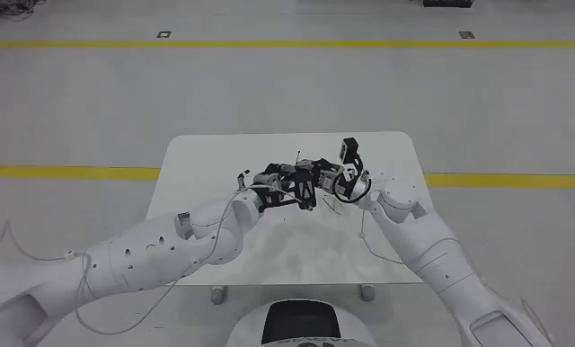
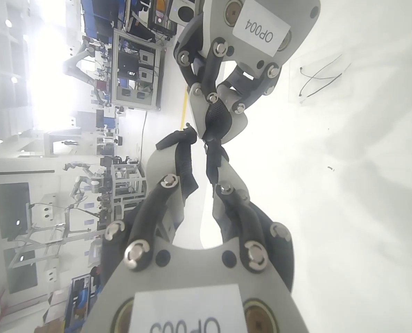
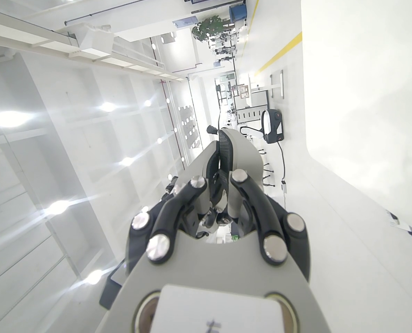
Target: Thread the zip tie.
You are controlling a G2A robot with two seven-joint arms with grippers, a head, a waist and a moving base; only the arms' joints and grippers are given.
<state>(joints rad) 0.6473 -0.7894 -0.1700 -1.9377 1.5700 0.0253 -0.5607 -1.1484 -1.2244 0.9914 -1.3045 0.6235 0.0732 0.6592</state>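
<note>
both claws meet tip to tip above the middle of the bench (image 1: 202,172). the right claw (image 3: 223,142) is closed tight, pads pressed together. a small dark nub at its tip is judged to be part of the tie (image 1: 297,156), gripped there. a thin dark strand of it pokes out from the meeting point toward the bench's far edge.

the left claw (image 2: 199,152) faces the right one head on. its fingers (image 2: 184,161) stand a narrow slit apart. whether they pinch any of the tie cannot be told.

governing relation: the tie lies straight ahead of the left claw, at or just beside its tips. its long axis seems to run across the line joining the two claws. the right arm has it; the left is the free one.

judged step: bringing tail to head, threading not yet confirmed. the next move calls for fine alignment. risk: the strand buckles or slips.

spare ties (image 2: 318,79) lie loose on the bench, well apart from both claws.
</note>
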